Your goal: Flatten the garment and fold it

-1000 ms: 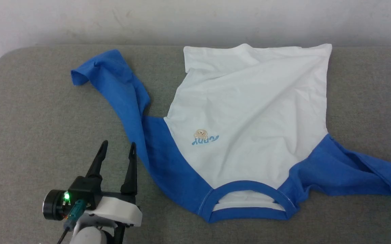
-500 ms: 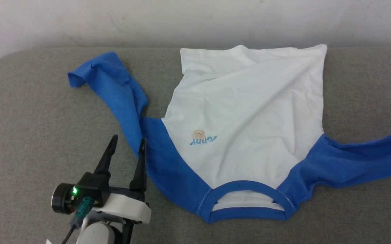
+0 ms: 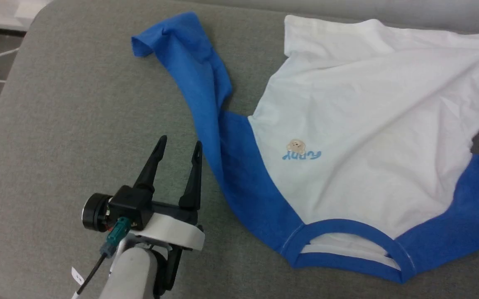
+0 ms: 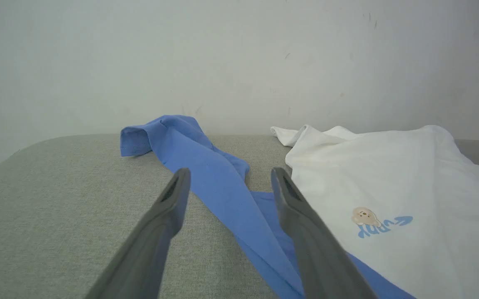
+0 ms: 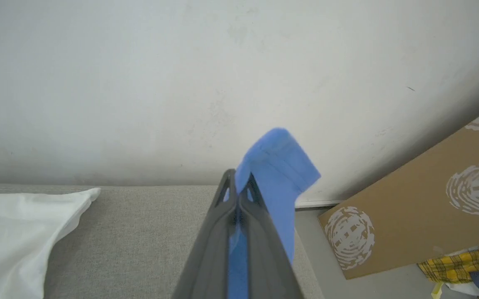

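Head view: we see the shirt (image 3: 368, 124) lying on the grey top (image 3: 77, 124), neck toward us, hem toward the wall (image 4: 223, 62), sleeves reaching out sideways. Our left gripper (image 3: 180, 142) is wide open beside the left sleeve (image 3: 198, 83). Our right gripper (image 5: 237, 178) pinches the right sleeve (image 5: 281, 166).

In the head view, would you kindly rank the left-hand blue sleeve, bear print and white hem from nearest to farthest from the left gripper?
1. Blue sleeve, just right of the left gripper.
2. Bear print, on the chest, further right.
3. White hem, far upper right.
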Controlling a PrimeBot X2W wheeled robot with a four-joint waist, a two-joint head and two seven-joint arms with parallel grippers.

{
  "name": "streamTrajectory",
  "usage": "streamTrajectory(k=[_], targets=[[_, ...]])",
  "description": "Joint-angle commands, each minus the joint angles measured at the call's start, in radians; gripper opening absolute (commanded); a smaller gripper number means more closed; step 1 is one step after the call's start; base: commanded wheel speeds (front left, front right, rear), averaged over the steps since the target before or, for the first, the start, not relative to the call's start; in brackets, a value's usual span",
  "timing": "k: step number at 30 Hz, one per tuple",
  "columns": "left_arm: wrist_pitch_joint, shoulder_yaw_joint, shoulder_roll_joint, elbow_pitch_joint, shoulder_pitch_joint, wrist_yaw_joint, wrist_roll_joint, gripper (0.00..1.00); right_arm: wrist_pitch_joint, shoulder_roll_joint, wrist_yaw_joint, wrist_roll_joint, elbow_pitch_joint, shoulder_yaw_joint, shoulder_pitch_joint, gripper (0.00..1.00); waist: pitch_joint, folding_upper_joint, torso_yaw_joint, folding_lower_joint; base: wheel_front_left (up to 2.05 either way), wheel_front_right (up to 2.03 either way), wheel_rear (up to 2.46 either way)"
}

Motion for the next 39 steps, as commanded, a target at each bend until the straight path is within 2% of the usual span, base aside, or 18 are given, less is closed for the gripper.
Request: streamTrajectory(k=[1,3,4,5,13,19,24,28,32,36,39], targets=[[-0.005,-0.003,-0.007,0.001,-0.021,-0.003,0.001,1.0,-0.016,-0.017,-0.002,-0.031,0.039,-0.002,-0.024,0.0,0.093,0.0,0.1,-0.0002,0.0,0.0,0.0],[-0.005,-0.009,-0.011,0.002,-0.029,-0.003,-0.003,1.0,-0.032,-0.033,-0.002,-0.066,0.109,-0.005,-0.041,0.0,0.102,0.0,0.115,-0.0002,0.0,0.0,0.0],[-0.005,-0.011,-0.012,0.002,-0.032,-0.003,-0.004,1.0,-0.038,-0.038,-0.002,-0.079,0.142,-0.009,-0.045,0.53,0.105,0.0,0.121,-0.0002,0.0,0.0,0.0],[-0.005,-0.013,-0.014,0.004,-0.034,-0.002,-0.005,1.0,-0.039,-0.039,-0.002,-0.086,0.176,-0.016,-0.047,1.0,0.104,0.0,0.125,-0.0002,0.0,0.0,0.0],[-0.005,0.001,-0.018,0.019,-0.021,0.003,-0.002,1.0,-0.173,-0.014,-0.002,-0.06,0.345,0.006,-0.054,1.0,0.038,0.0,0.096,-0.0002,0.0,0.0,0.0],[-0.005,0.038,-0.006,0.033,0.01,-0.009,0.001,1.0,-0.356,0.009,-0.002,0.04,0.412,0.135,-0.064,1.0,-0.071,0.0,0.027,-0.0002,0.0,0.0,0.0],[-0.005,0.063,-0.005,0.045,0.056,-0.018,-0.014,1.0,-0.495,0.024,-0.002,0.168,0.403,0.27,-0.009,1.0,-0.167,0.0,-0.029,-0.0002,0.0,0.0,0.0],[-0.005,0.093,-0.009,0.058,0.101,-0.033,-0.074,1.0,-0.568,0.042,-0.002,0.305,0.32,0.397,0.096,1.0,-0.217,0.0,-0.073,-0.0002,0.0,0.0,0.0],[-0.005,0.103,0.001,0.081,0.133,-0.043,-0.077,1.0,-0.587,0.046,-0.002,0.459,0.147,0.493,0.26,1.0,-0.245,0.0,-0.11,-0.0002,0.0,0.0,0.0],[-0.002,0.093,0.012,0.105,0.147,-0.052,-0.075,1.0,-0.589,0.046,-0.002,0.543,-0.056,0.507,0.448,1.0,-0.251,0.0,-0.141,-0.0002,0.0,0.0,0.0],[0.036,0.068,0.024,0.113,0.155,-0.064,-0.076,1.0,-0.582,0.082,-0.002,0.56,-0.194,0.476,0.577,1.0,-0.252,0.0,-0.163,-0.0002,0.0,0.0,0.0]])
